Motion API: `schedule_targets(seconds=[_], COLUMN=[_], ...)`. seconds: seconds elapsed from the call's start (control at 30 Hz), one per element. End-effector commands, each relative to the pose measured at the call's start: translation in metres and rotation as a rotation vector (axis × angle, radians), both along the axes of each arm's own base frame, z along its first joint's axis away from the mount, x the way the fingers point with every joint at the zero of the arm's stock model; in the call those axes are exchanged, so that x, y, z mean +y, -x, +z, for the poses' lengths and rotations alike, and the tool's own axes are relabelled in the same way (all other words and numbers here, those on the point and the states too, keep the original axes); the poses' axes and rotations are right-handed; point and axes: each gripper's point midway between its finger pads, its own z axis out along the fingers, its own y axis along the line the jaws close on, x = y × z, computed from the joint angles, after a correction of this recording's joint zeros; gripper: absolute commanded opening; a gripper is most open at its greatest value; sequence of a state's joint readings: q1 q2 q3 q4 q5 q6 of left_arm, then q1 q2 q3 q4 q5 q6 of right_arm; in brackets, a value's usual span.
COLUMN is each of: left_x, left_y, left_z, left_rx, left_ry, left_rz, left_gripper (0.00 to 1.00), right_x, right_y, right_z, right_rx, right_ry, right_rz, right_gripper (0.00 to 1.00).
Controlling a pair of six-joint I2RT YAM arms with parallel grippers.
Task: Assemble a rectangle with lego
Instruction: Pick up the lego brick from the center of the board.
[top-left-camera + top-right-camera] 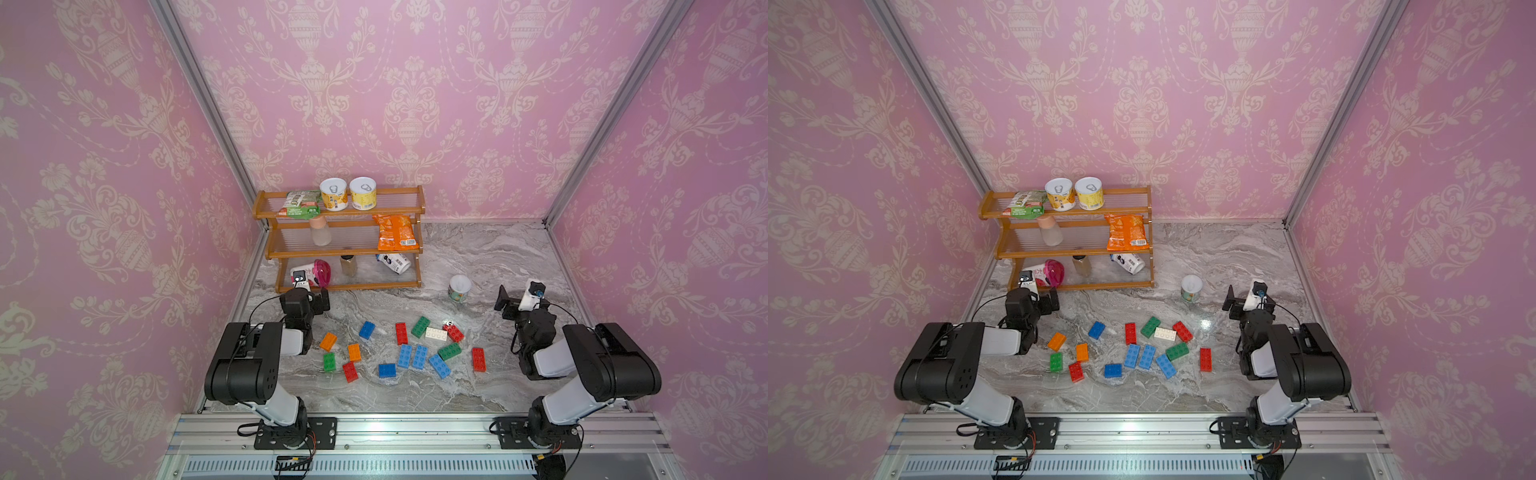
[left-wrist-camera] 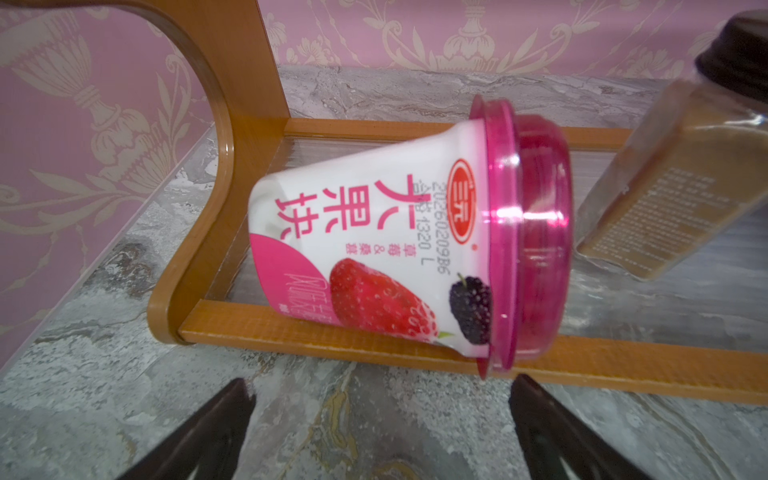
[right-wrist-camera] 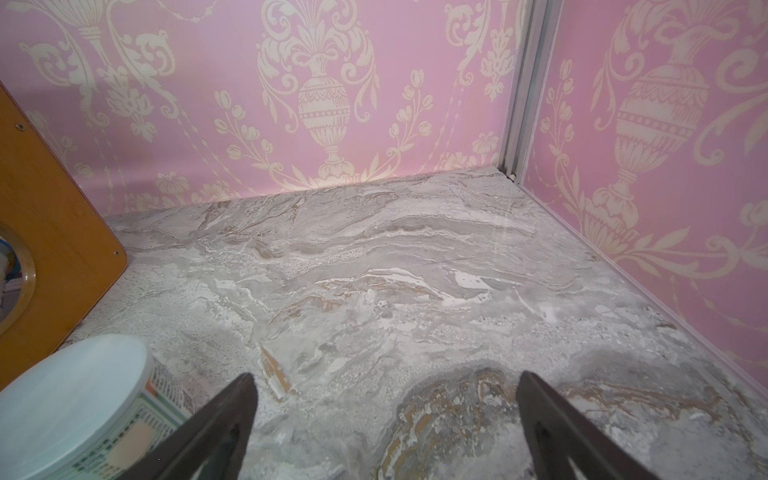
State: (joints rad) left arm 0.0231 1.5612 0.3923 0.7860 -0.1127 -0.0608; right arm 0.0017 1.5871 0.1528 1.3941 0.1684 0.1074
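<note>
Left wrist view has your left gripper (image 2: pixel 382 384) spread wide with nothing in it. It's nosed up to the yogurt cup (image 2: pixel 374 249) lying on its side on the bottom tier of the wooden rack (image 2: pixel 332 332). That front rail sits just ahead of the fingertips, so pull straight back before you swing or you'll probably clip it. None of the lego bricks (image 1: pixel 387 370) look joined yet. In both top views they lie loose on the marble table (image 1: pixel 415 395), behind that gripper and off toward the other arm, roughly between the two. I'd start with the two blue bricks (image 1: pixel 419 357) lying side by side: come straight down, pinch across the short width, and stay clear of the tilted blue brick (image 1: pixel 439 365) just beside them. Best open room for building looks like the bare strip on the base side of the pile. Your right gripper (image 3: pixel 386 378) is also spread and empty, facing bare table. There's a white tub (image 3: pixel 75 399) near it on the side toward the other arm and the side wall on its outer side, so lift before swinging inward.
</note>
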Motion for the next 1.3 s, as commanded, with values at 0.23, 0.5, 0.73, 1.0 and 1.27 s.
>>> schedule_targets(seconds=[0.23,0.5,0.73,1.0,1.27], left_x=[0.007,0.009,0.002,-0.015,-0.052], left_y=[0.008,0.017,0.032,0.051,0.064], left_z=[0.047,0.071,0.095,0.109,0.105], left_rx=[-0.067,-0.105,-0.154,-0.189,-0.143], left_ry=[-0.016,0.060,0.173,0.329,0.439], left_rz=[0.031,0.081,0.089,0.055,-0.007], left_gripper=[0.99,0.99,0.99,0.99,0.99], right_x=[-0.012,-0.023,0.004,0.059,0.104], right_y=[0.016,0.031,0.050,0.078,0.109], right_z=[0.031,0.045,0.033,0.010,-0.028], right_rx=[-0.025,0.241,0.530,0.718,0.929], right_ry=[-0.006,-0.024,-0.012,-0.006,-0.098], right_rz=[-0.074,-0.162,-0.174,-0.143,-0.059], right_gripper=[1.00,1.00,1.00,1.00,1.00])
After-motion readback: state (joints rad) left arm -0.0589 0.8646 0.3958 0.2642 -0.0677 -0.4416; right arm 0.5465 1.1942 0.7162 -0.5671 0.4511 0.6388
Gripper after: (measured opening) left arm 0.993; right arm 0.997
